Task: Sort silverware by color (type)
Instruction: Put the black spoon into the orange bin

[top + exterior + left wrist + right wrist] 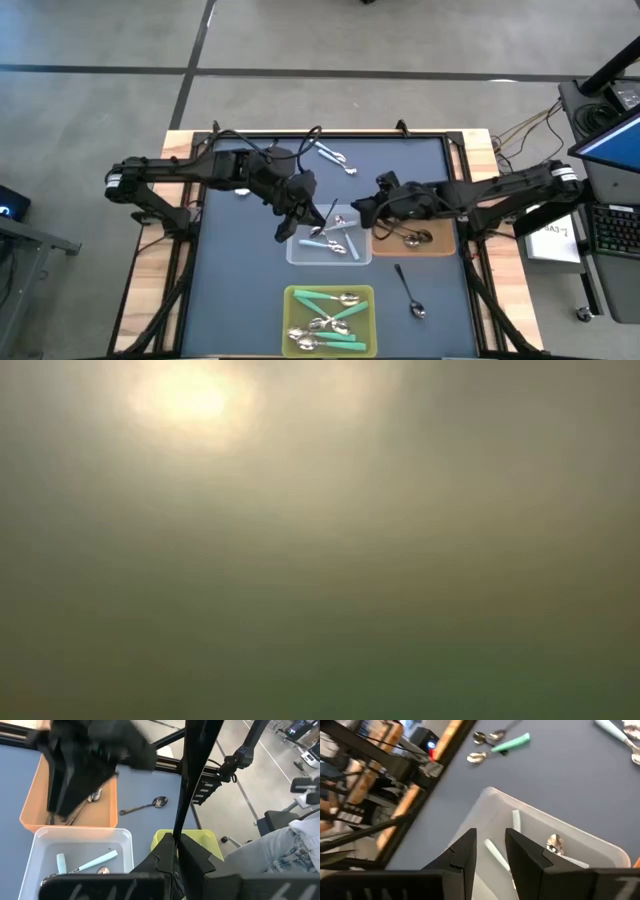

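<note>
Over clear bin [300, 250]: left gripper [288, 226] clamped on dark spoon [186, 780]; right gripper [490, 845] slightly parted, empty. Next: carry to brown bin [440, 243].

— What sort of place is this?

— A robotics lab, I'd say. A wood-edged tabletop covered in a dark blue mat [240, 280] stands on a bare grey concrete floor [100, 40] marked with dark lines.

— Anything besides the floor?

— Two dark jointed arms are mounted on a black metal frame [330, 135] around the tabletop. Loose cables [525, 125] trail off the right edge toward a black keyboard [612, 228] and a lit blue screen [612, 145].

— People?

— In the left wrist view someone in pale blue jeans [280, 852] sits close by, with more black stands behind.
</note>
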